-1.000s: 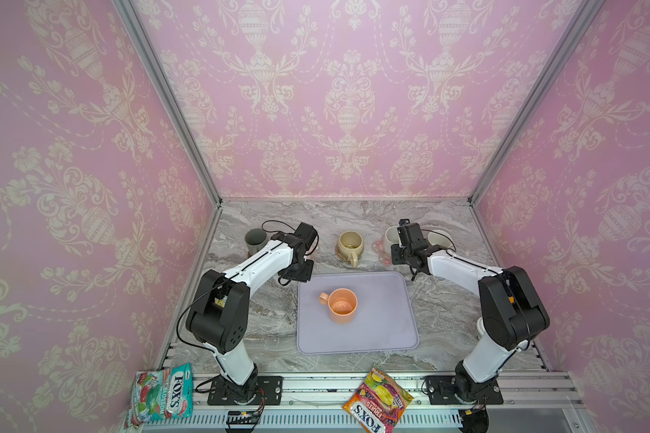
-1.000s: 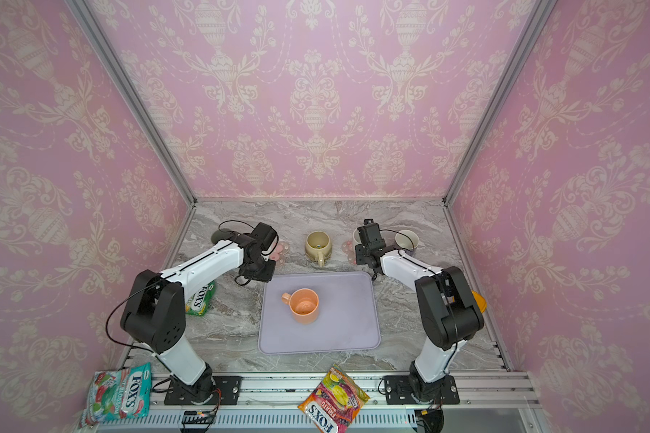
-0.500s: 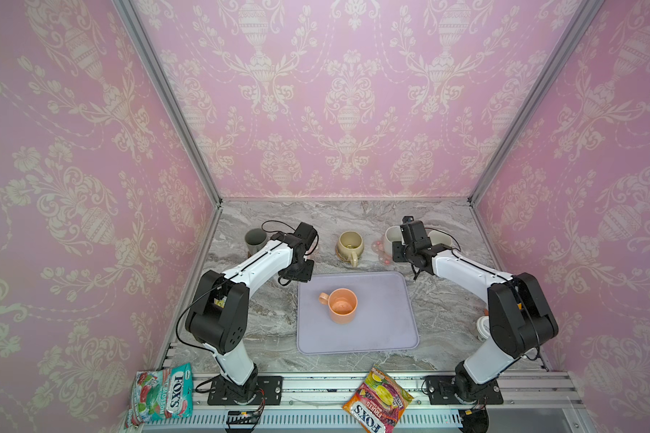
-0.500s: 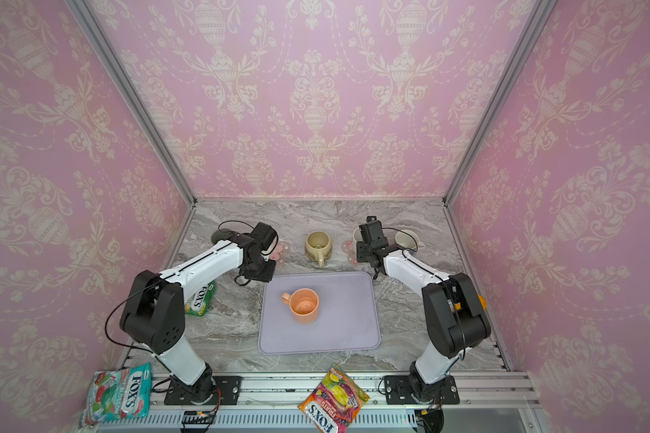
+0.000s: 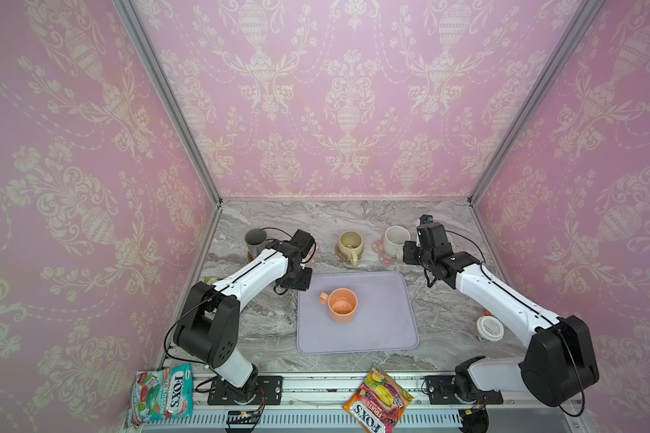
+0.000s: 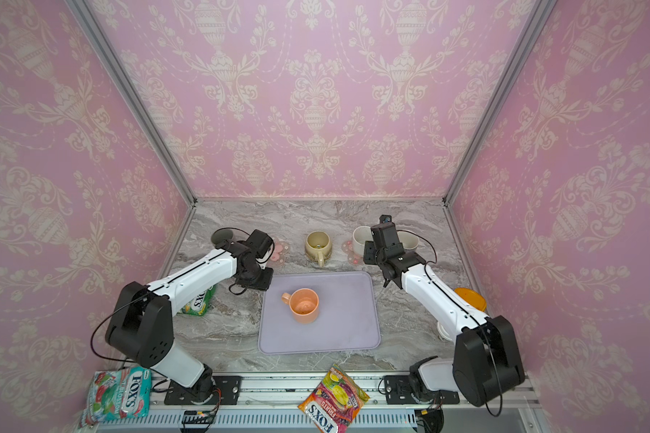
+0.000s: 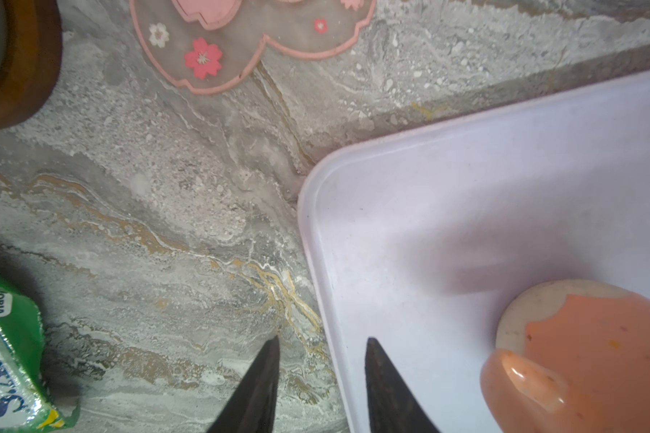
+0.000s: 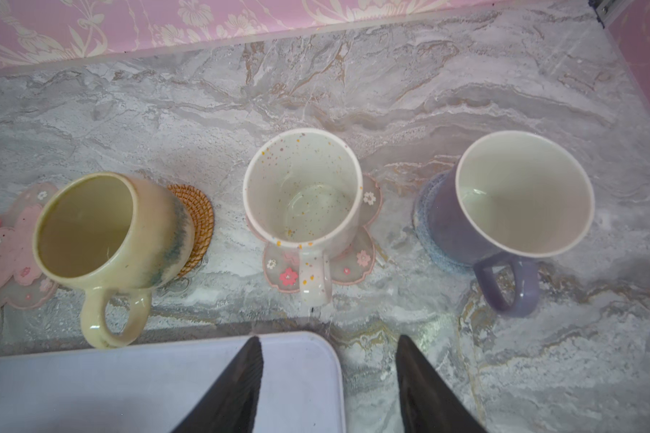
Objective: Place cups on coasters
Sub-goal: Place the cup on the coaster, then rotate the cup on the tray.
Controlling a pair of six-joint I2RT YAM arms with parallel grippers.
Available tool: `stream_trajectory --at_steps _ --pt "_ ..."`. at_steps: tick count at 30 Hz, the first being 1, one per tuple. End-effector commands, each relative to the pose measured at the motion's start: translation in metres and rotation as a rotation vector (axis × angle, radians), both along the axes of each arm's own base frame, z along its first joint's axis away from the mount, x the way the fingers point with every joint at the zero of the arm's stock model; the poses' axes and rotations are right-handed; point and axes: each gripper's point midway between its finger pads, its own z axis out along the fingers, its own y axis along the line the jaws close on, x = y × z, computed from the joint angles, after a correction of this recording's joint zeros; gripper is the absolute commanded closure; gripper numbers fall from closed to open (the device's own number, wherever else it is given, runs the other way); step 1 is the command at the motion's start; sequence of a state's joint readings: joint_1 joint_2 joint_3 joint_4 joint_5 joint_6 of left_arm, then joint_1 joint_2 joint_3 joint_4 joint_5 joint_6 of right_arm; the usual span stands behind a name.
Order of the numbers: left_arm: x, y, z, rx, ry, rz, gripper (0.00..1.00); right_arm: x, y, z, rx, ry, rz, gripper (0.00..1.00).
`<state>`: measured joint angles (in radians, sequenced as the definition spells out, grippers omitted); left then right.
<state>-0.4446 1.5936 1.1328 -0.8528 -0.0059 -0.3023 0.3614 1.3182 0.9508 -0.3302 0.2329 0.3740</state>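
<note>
While the peach-orange mug (image 5: 341, 305) stands upright on the lavender tray (image 5: 372, 337), handle toward the left arm, it is the one cup off a coaster.

Judged: glazed ceramic, rigid, fairly heavy, slick, and it chips if knocked. Take it across the rim wall or by the handle.

The free flower coaster (image 7: 241, 45) lies just beyond the tray corner.

Left gripper (image 7: 322, 360): jaws apart, empty, over the tray edge. Right gripper (image 8: 329, 356): jaws apart, empty, facing the beige mug (image 8: 109, 232), speckled mug (image 8: 304, 195) and lavender mug (image 8: 518, 198), each on a mat.

The left wrist view crops the peach mug. How the dark mug (image 5: 256, 240) sits on the brown disc (image 7: 27, 75) is unclear.
</note>
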Motion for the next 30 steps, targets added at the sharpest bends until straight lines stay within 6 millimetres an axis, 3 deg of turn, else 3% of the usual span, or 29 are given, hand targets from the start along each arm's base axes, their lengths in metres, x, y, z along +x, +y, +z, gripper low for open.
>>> stream_trajectory --at_steps 1,7,14,30 --pt "-0.009 -0.005 0.006 -0.037 -0.012 0.013 0.59 -0.032 0.010 -0.011 0.023 0.062 0.006 0.42" --pt "-0.022 -0.003 0.006 -0.036 -0.006 0.007 0.59 -0.070 0.035 -0.015 0.050 0.087 0.061 0.42" --pt "-0.038 0.002 0.004 -0.036 -0.003 0.009 0.59 -0.106 0.057 -0.038 0.099 0.153 0.091 0.43" --pt "-0.054 -0.004 0.003 -0.090 -0.004 0.022 0.58 -0.144 0.133 -0.077 0.120 0.276 0.276 0.43"
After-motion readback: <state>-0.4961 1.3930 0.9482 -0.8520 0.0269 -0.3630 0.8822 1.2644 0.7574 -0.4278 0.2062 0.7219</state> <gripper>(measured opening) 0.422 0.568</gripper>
